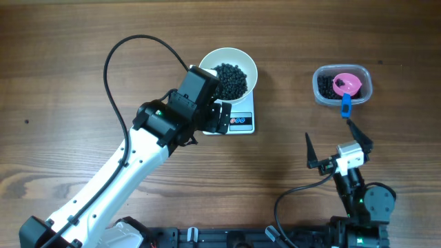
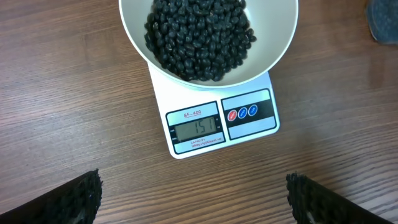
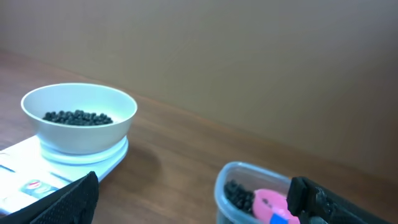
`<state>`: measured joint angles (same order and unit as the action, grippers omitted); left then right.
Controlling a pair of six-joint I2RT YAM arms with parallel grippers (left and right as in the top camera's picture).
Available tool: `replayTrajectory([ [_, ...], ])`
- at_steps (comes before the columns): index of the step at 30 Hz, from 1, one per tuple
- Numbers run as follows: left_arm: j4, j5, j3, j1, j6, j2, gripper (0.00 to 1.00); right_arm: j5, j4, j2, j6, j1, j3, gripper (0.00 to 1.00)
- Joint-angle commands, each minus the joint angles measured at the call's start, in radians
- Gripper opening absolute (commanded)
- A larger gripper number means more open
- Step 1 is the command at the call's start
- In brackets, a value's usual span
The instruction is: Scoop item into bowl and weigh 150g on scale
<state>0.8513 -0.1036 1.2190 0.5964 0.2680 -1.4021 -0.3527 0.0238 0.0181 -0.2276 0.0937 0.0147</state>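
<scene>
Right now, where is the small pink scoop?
In the overhead view, the pink scoop lies inside the clear plastic tub on the table's right side, among black beans, just beyond the open right end effector.

Overhead, the left arm (image 1: pixel 138 160) hides the scale (image 1: pixel 244 112) at its left; the left wrist view crops the bowl (image 2: pixel 275 43)
</scene>
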Motion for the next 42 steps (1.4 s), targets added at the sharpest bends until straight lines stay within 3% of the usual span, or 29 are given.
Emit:
replayTrajectory([
  [1, -0.002, 0.009, -0.005, 0.004, 0.009, 0.014, 1.00, 0.070, 0.008, -0.015, 0.084, -0.018, -0.010, 1.00],
  [17, -0.002, 0.009, -0.005, 0.004, 0.009, 0.014, 1.00, 0.188, -0.013, -0.016, 0.130, -0.019, -0.009, 1.00],
  [21, -0.002, 0.008, -0.005, 0.004, 0.009, 0.014, 1.00, 0.200, -0.016, -0.016, 0.206, -0.024, -0.009, 1.00],
  [42, -0.002, 0.009, -0.005, 0.004, 0.009, 0.014, 1.00, 0.203, -0.014, -0.016, 0.202, -0.024, -0.009, 1.00],
])
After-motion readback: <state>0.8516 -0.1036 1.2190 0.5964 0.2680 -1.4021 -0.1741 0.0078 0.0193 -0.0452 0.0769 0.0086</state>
